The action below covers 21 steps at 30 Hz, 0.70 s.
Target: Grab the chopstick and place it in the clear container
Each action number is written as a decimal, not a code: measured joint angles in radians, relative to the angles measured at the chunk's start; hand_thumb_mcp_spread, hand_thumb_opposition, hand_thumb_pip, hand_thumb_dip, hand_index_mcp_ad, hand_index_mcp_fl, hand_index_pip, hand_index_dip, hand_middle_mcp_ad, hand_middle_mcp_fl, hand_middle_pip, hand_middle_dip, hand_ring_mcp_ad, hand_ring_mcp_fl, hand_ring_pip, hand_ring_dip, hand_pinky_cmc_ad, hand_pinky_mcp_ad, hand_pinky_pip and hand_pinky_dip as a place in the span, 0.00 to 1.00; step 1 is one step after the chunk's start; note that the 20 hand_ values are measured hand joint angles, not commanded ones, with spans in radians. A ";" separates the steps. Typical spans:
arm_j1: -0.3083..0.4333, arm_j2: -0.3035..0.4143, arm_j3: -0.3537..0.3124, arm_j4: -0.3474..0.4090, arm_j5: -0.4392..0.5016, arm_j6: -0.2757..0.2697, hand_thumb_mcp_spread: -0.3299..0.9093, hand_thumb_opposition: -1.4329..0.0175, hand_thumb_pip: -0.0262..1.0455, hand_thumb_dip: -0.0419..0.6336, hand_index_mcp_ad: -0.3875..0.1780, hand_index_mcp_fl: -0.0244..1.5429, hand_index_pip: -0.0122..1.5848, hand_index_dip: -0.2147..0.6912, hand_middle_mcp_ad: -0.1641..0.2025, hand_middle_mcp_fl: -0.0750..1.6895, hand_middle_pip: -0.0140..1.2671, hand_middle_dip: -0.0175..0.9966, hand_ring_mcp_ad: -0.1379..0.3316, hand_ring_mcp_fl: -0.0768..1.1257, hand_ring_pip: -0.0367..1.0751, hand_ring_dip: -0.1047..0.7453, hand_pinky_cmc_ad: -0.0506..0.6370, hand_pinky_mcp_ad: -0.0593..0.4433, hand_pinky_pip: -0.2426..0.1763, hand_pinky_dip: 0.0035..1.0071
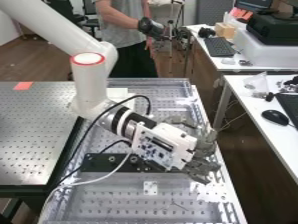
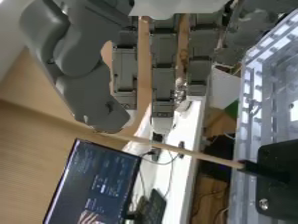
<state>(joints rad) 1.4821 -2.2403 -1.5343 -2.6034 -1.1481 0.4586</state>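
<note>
I judge that I am at the grasping step: my hand (image 1: 207, 141) is out over the bench (image 1: 120, 200), its fingers (image 2: 162, 85) straight and its thumb (image 2: 86, 95) set apart from them, pinching nothing. The chopstick (image 2: 199, 155) sticks out sideways from a black holder (image 2: 276, 175), one end at that holder and its length crossing just past my fingertips in the wrist view. The next move, as I see it, calls for lining up thumb and fingers on either side of the wood, closing gently, then drawing it away from the holder before I carry it to the clear container. A pinch too near the free end could let the stick tip or swivel. That free end is lost at my thumb's tip, and the holder covers whatever part sits inside it. My white casing (image 1: 163, 145) hides the bench right under it from the high camera. From this angle I can't fairly say whether my thumb touches the chopstick or merely lines up with it.
</note>
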 joint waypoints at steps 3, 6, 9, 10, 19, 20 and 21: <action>0.000 -0.004 0.010 -0.012 -0.015 -0.005 0.64 0.40 0.73 0.64 0.52 0.15 0.83 0.39 0.71 0.34 0.46 0.68 0.64 0.39 0.12 0.61 0.44 0.55 0.46 0.17; -0.001 -0.006 0.016 -0.022 -0.030 -0.016 0.64 0.40 0.74 0.64 0.52 0.14 0.84 0.39 0.71 0.31 0.47 0.68 0.64 0.38 0.12 0.61 0.44 0.55 0.46 0.17; -0.002 -0.006 0.019 -0.031 -0.039 -0.026 0.64 0.40 0.74 0.64 0.52 0.11 0.84 0.39 0.71 0.31 0.47 0.69 0.64 0.38 0.11 0.61 0.44 0.55 0.46 0.17; -0.003 -0.006 0.020 -0.036 -0.044 -0.031 0.64 0.40 0.74 0.64 0.52 0.09 0.84 0.39 0.71 0.31 0.47 0.69 0.64 0.38 0.11 0.61 0.44 0.55 0.47 0.17; -0.005 -0.007 0.029 -0.056 -0.040 -0.071 0.64 0.40 0.73 0.64 0.52 0.04 0.81 0.39 0.71 0.29 0.48 0.70 0.64 0.36 0.12 0.63 0.41 0.54 0.47 0.17; -0.005 -0.006 0.029 -0.057 -0.039 -0.075 0.64 0.40 0.73 0.64 0.52 0.04 0.81 0.39 0.72 0.29 0.49 0.69 0.64 0.36 0.11 0.63 0.41 0.54 0.47 0.17; -0.005 -0.005 0.030 -0.057 -0.037 -0.084 0.64 0.40 0.73 0.64 0.52 0.04 0.81 0.39 0.72 0.29 0.49 0.69 0.64 0.38 0.11 0.63 0.41 0.54 0.47 0.17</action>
<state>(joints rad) 1.4770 -2.2458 -1.5047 -2.6601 -1.1852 0.3746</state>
